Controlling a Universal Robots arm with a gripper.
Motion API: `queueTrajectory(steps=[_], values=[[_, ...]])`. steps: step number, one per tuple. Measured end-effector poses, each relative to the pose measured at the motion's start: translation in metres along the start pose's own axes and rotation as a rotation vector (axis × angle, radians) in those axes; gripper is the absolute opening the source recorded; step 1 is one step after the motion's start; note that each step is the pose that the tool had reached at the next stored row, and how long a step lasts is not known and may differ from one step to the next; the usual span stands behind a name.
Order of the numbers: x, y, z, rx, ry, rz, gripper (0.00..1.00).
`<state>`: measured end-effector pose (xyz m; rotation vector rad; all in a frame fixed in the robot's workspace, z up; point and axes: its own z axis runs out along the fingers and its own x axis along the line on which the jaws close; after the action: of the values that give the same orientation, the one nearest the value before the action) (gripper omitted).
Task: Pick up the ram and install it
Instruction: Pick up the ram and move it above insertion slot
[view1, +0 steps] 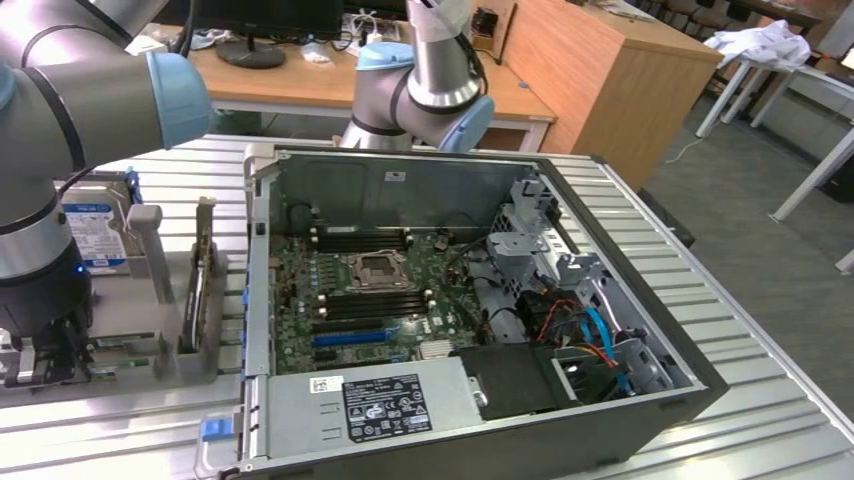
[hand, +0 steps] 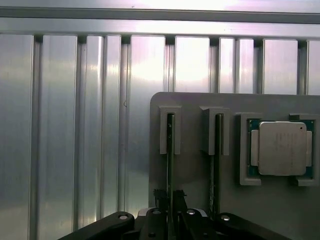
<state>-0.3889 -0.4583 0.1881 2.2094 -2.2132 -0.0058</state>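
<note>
Two slots of a grey holder plate (hand: 192, 150) on the ribbed aluminium bench (hand: 75, 130) each hold a thin dark-green stick on edge: the ram (hand: 170, 165) and a second stick (hand: 216, 165), which stands beside one silver square processor (hand: 278, 148). The black pincer (hand: 171, 221) straddles the ram; whether it grips, I cannot tell. One open black computer case (view1: 667, 395) lies before wooden desks (view1: 601, 80).

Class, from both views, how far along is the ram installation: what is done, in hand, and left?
Done: the gripper is positioned at the grey holder. In hand: it straddles the ram, standing on edge in its slot. Left: the ram is not yet lifted, nor seated on the motherboard in the open case.
</note>
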Motion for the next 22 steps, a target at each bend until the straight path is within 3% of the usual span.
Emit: queueTrajectory(steps=[22], values=[[-0.0001,0.0000,-0.0007,0.0001,0.0000,0.000,0.14]])
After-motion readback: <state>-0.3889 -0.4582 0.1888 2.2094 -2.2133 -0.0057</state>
